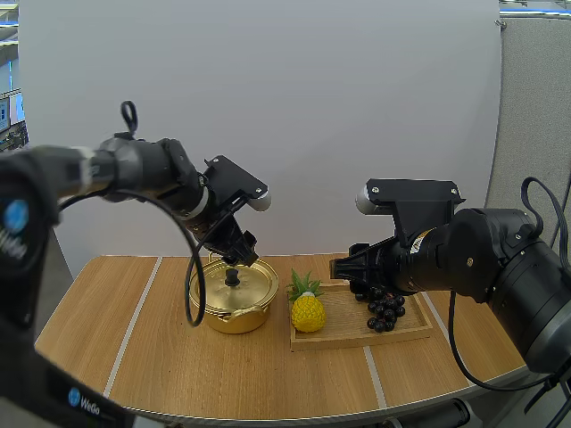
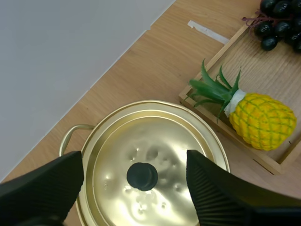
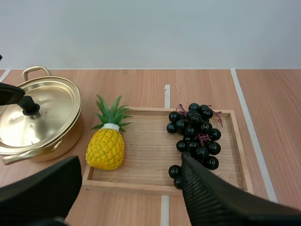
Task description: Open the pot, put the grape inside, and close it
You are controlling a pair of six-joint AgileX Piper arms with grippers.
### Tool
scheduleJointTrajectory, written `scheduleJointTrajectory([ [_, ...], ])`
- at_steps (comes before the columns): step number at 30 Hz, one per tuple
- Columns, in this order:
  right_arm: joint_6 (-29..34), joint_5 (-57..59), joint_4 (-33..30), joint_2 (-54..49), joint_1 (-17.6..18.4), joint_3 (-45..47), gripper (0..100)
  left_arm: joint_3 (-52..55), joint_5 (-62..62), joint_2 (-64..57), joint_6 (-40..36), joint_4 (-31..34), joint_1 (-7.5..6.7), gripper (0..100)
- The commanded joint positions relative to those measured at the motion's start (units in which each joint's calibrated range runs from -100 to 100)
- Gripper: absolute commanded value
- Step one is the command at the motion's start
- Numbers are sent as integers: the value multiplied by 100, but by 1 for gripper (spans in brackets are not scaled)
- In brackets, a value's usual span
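White lettering "WeGo" [image 1: 90, 404] on dark casing [image 1: 31, 339] of left arm, high view, just beside small round blue emblem [image 1: 74, 397]. Larger round blue emblem [image 1: 15, 216] higher on same casing; its white mark unreadable.

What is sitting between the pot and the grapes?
A pineapple, at the wooden tray's end nearest the pot; the grapes lie at the other end. The high view shows it.

High view above table [image 1: 178, 374]; wrists share pot [image 2: 155, 141]
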Motion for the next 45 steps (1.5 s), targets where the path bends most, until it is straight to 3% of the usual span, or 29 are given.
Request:
scheduleJointTrajectory([
  [1,-28,-95,0,-8,-24,-29,100,-424,72,881,26,-69,-21,100],
  [12,-28,-95,0,-8,-24,-29,100,-976,149,1975,26,-3,-21,100],
  [21,-28,-95,0,-8,-24,-29,100,-1004,731,1985,-37,281,-21,100],
  [30,-28,-95,0,-8,-24,-29,100,-1004,1192,1972,-558,1088,-21,100],
  [45,-28,-95,0,-8,-24,-29,100,-1004,1616,1972,-613,1099,-21,100],
])
